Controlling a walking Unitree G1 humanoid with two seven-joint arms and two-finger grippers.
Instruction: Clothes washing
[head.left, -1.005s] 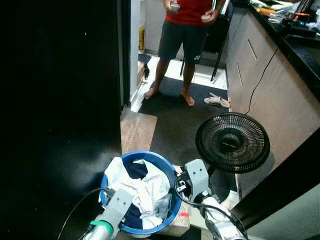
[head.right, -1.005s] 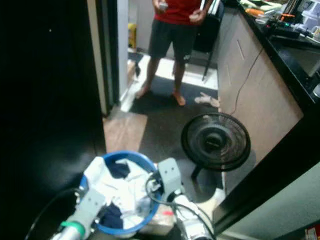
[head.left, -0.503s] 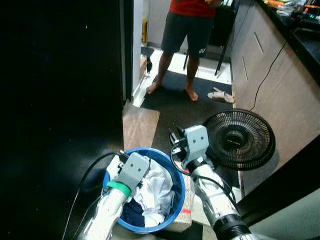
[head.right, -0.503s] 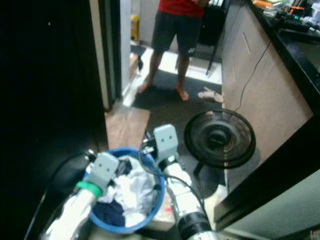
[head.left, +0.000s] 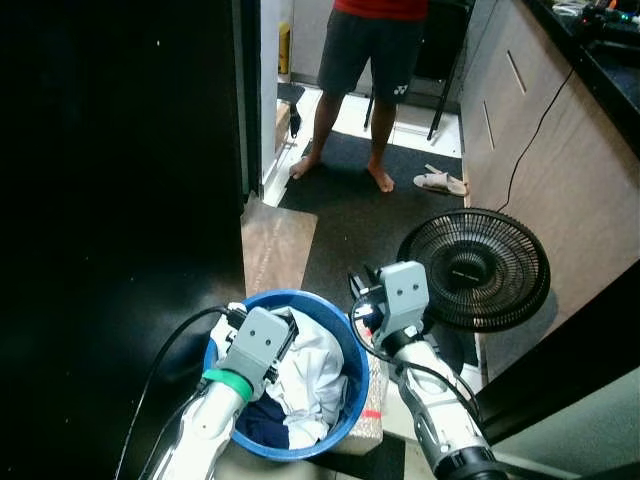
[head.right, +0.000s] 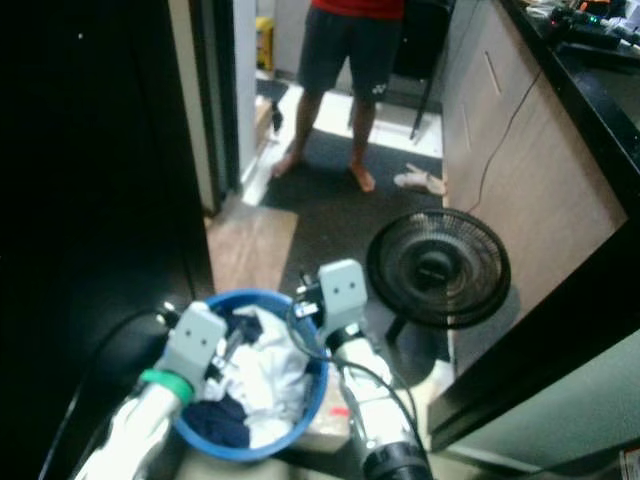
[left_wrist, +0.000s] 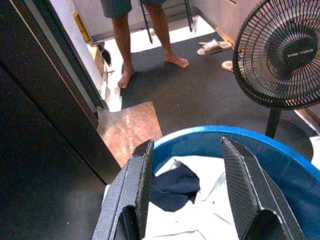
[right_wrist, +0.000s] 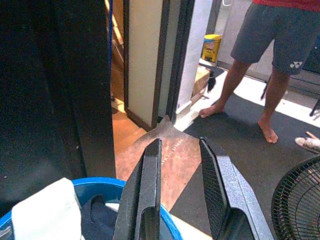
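A blue round basket (head.left: 322, 304) stands on the floor just before me, filled with white clothes (head.left: 313, 368) and a dark navy garment (left_wrist: 175, 185). My left gripper (left_wrist: 187, 145) hovers open above the basket's near left side, with nothing between its fingers. My right gripper (right_wrist: 180, 141) is open too and empty. It hangs over the basket's right rim (right_wrist: 95, 183), pointing toward the doorway. In the left eye view the two wrists (head.left: 258, 343) (head.left: 400, 292) sit on either side of the basket.
A black floor fan (head.left: 473, 268) stands close on the right. A tall black cabinet (head.left: 120, 200) walls the left. A person (head.left: 372, 60) stands barefoot in the passage ahead, sandals (head.left: 440, 182) nearby. Counter cabinets (head.left: 560, 170) line the right; a brown mat (head.left: 278, 245) lies beyond the basket.
Both arms have risen from the bottom of the picture and reached forward over the basket. The head view has shifted a little as well.
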